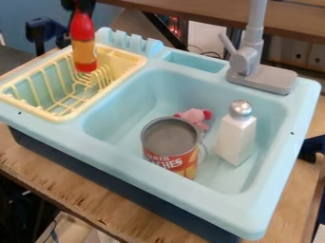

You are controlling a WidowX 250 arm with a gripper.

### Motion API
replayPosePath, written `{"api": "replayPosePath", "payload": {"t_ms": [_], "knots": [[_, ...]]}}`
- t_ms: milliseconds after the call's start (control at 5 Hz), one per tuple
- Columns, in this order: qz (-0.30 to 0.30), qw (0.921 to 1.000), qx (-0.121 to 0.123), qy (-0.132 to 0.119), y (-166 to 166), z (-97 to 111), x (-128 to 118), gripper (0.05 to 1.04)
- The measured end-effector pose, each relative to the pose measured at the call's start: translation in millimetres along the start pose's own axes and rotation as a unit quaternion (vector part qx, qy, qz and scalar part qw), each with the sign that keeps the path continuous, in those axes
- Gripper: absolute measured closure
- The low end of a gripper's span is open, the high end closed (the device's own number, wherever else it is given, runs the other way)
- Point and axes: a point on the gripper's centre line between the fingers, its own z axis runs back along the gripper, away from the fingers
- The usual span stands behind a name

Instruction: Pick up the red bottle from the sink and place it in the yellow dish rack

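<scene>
Pinching sauce bottle (84,45) by narrow top in gripper (79,5), with fingers closed to its width; apparently gripping high for hanging it upright above dish rack (60,117) beside sink basin (130,107).

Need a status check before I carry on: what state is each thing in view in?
Tool: closed on the red bottle's top.
Red bottle: upright, held over the yellow rack.
Can: upright in the sink, grey end up.
White bottle: upright in the sink, silver cap on.
Pink toy: in the sink, partly hidden by the can.
Faucet: no water visible.
</scene>
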Motion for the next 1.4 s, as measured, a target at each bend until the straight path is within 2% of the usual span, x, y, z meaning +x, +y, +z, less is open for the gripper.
{"api": "replayPosePath", "payload": {"t_ms": [400,600,800,1000,1200,1400], "knots": [[-0.008,0.9998,-0.009,0.019,0,-19,17,0.751],[-0.004,0.9997,-0.016,0.018,4,-20,19,0.685],[0.007,0.9992,-0.037,0.014,12,-21,17,0.35],[0.013,0.999,-0.038,0.019,14,-21,15,0.108],[0.026,0.9993,-0.028,0.004,16,-7,7,0.079],[0.038,0.9991,-0.02,-0.002,14,7,-16,0.083]]}}
